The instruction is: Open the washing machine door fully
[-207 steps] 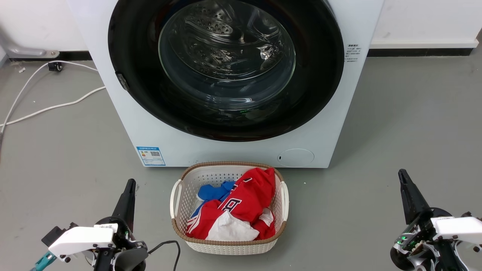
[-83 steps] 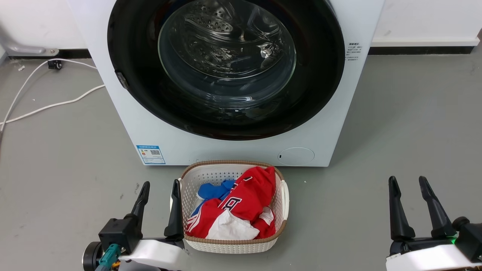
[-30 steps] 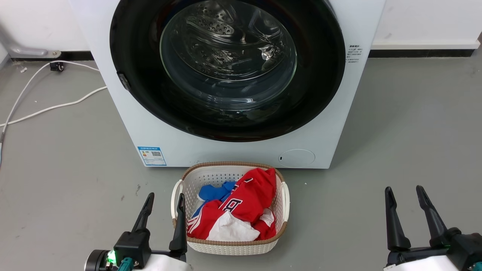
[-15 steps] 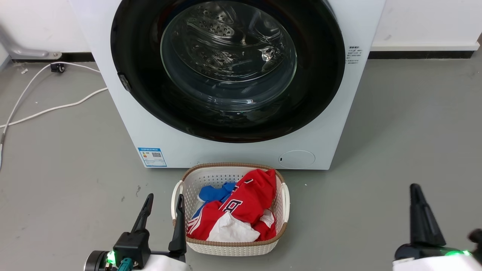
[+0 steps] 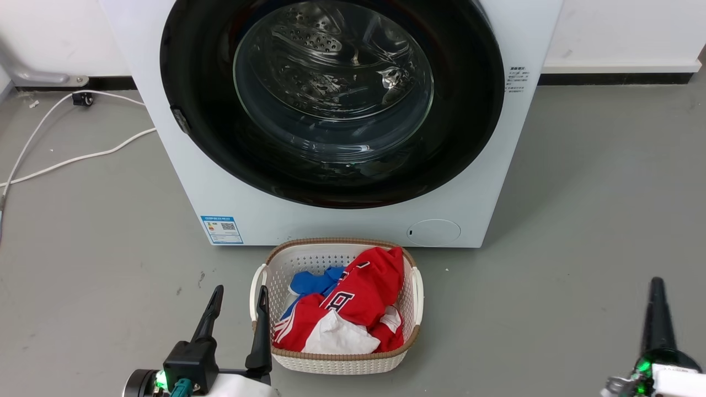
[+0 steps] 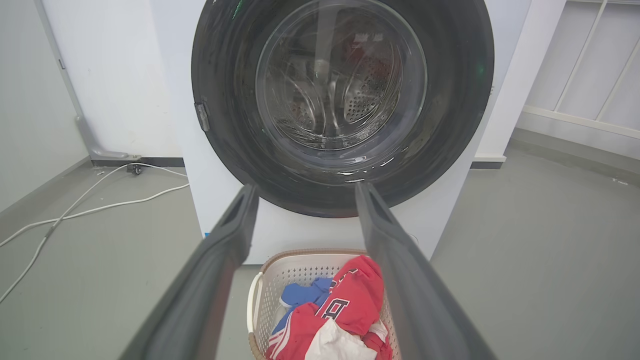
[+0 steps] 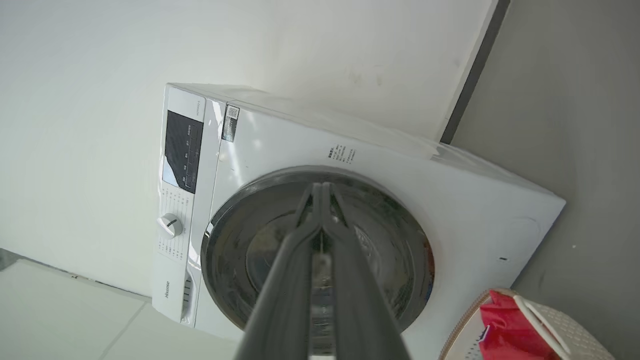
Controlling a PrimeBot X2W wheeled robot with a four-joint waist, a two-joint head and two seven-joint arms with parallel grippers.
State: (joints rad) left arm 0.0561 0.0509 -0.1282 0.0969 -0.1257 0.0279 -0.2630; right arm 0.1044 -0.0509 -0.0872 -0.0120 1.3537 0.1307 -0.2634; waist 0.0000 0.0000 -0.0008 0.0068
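In the head view the washing machine door (image 5: 331, 99) sits shut and flush in the white machine (image 5: 309, 220), behind the laundry basket (image 5: 336, 241). The left gripper (image 5: 240, 291) hangs low just beside the basket and the right gripper (image 5: 657, 286) stands edge-on, both well short of the door. The left wrist view frames the door between parted, empty fingers (image 6: 220, 260), while the right wrist view shows that gripper's fingers (image 7: 295, 280) pressed together on nothing, probably as a slim blade for the door's rim.

My left gripper (image 5: 240, 291) points forward with its fingers spread wide apart, while my right gripper (image 5: 656, 284), well to its right, is turned edge-on with fingertips pressed together.
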